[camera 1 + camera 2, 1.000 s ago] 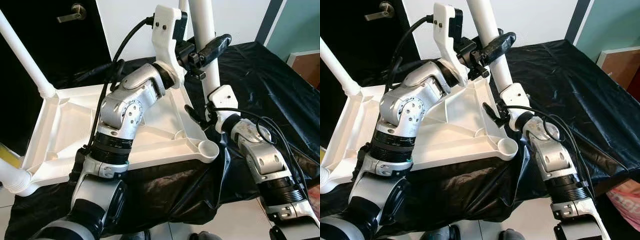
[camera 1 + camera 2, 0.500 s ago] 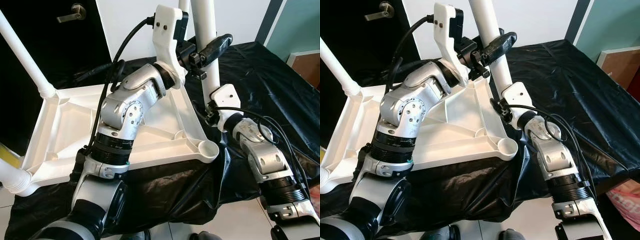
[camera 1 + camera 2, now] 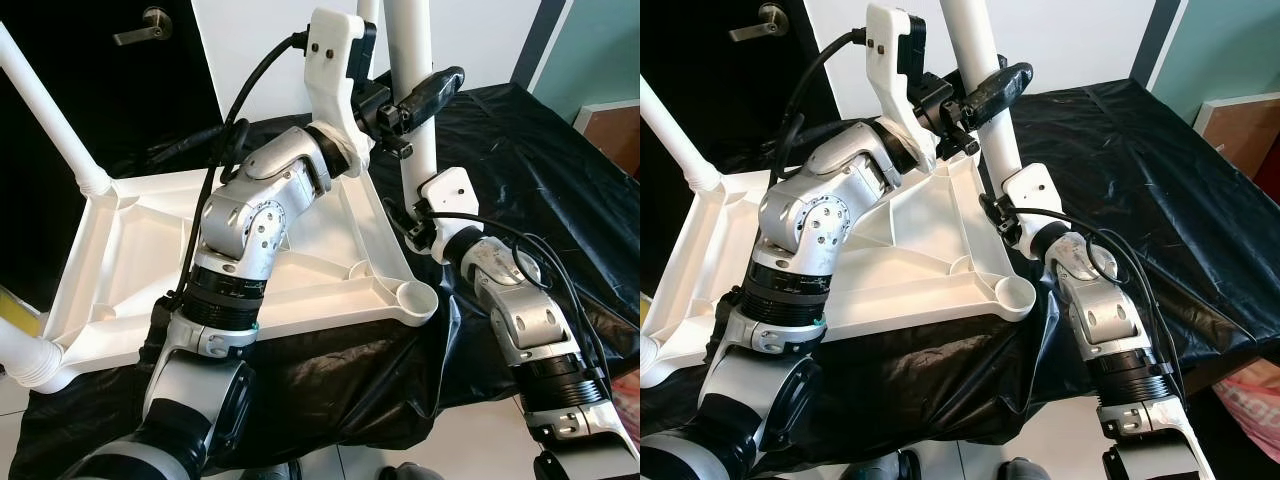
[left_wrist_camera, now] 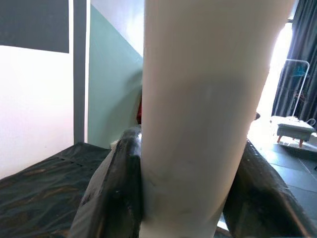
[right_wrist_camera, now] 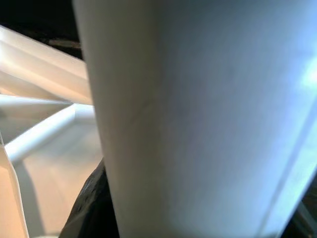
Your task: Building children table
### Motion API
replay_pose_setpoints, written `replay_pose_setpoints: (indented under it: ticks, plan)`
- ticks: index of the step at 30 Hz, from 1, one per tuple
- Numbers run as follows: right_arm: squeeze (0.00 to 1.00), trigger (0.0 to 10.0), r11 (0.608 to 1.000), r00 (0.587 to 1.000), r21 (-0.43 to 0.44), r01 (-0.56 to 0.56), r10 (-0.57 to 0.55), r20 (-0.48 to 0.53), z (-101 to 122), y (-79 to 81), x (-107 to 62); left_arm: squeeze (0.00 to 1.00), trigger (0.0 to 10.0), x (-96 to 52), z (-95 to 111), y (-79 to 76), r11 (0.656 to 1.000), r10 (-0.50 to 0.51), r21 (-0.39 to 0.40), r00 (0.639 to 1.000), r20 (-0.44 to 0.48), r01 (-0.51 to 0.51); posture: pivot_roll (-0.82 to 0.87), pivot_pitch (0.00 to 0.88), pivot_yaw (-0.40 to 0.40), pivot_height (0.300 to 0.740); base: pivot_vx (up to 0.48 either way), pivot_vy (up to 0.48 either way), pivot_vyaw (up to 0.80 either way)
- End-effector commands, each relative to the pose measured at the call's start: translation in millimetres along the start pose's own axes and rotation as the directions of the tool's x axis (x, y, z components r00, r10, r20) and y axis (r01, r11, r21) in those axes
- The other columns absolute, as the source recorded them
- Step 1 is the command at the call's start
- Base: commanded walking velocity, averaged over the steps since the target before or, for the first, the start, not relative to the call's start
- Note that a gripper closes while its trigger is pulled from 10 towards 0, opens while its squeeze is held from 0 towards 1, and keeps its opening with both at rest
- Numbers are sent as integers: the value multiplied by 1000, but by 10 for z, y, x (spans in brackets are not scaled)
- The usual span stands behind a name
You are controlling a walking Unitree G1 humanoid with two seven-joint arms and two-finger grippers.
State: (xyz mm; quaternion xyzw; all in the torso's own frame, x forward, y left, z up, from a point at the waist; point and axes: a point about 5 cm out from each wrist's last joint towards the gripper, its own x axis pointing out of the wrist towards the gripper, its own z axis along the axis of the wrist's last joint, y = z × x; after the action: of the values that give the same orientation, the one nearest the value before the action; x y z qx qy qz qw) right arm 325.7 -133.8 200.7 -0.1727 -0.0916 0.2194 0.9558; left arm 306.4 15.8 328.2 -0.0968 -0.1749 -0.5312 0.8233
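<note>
Nearest the camera, a black plastic sheet hangs over the front edge of the table. On it lies the white plastic children's tabletop, upside down with its ribbed underside showing. Its near right corner ends in an open round leg socket. At the near left corner a white leg sits in its socket, and at the far left corner another white leg rises at a slant.

At the far right corner stands a third leg, the upright white leg. The right claw is low on a separate fourth leg near its base; in the right wrist view the leg is pressed close against a black finger, so the claw is clamped on it. Higher up, the left claw is closed around the same leg, its black fingers hugging both sides.

Beyond the table are a dark door with a lever handle and a white wall.
</note>
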Motion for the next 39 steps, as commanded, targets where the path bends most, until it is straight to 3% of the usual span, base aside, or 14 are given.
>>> replay_pose_setpoints:
  ticks: [1, 12, 13, 21, 29, 33, 39]
  plan:
    - [0, 10000, 998, 999, 44, 33, -32, -17, -7, -17, 27, 1000, 10000, 21, 27, -122, 996, -93, -4, 995, 23, 93, -39, 57, 23, 740, 0, 0, 0]
    - [0, 10000, 986, 992, 109, 123, -121, -24, 19, -21, 133, 1000, 10000, -6, -49, -62, 997, -42, 69, 999, -19, 43, -35, 57, 21, 740, 0, 0, 0]
    - [0, 10000, 983, 990, 118, 140, -139, -18, 31, -20, 148, 0, 10000, -13, -68, -37, 995, -19, 95, 999, -30, 22, -34, 58, 19, 740, 0, 0, 0]
    - [0, 10000, 972, 983, 151, 183, -183, -15, 39, -42, 153, 0, 10000, -68, -77, 26, 993, 27, 117, 999, -23, -24, -31, 61, 17, 740, 0, 0, 0]
    - [0, 10000, 911, 941, 248, 330, -337, -14, -29, -143, 69, 0, 10000, -236, -186, 147, 978, 139, 158, 990, -31, -133, -28, 80, 13, 740, 0, 0, 0]
    - [0, 10000, 878, 930, 327, 349, -367, -9, -40, -125, 27, 0, 10000, -326, -232, 232, 963, 215, 172, 976, -27, -207, -21, 87, 11, 740, 0, 0, 0]
    - [0, 10000, 854, 918, 373, 363, -395, 12, -20, -93, 5, 0, 10000, -461, -255, 356, 936, 327, 148, 945, -18, -321, -13, 94, 5, 740, 0, 0, 0]
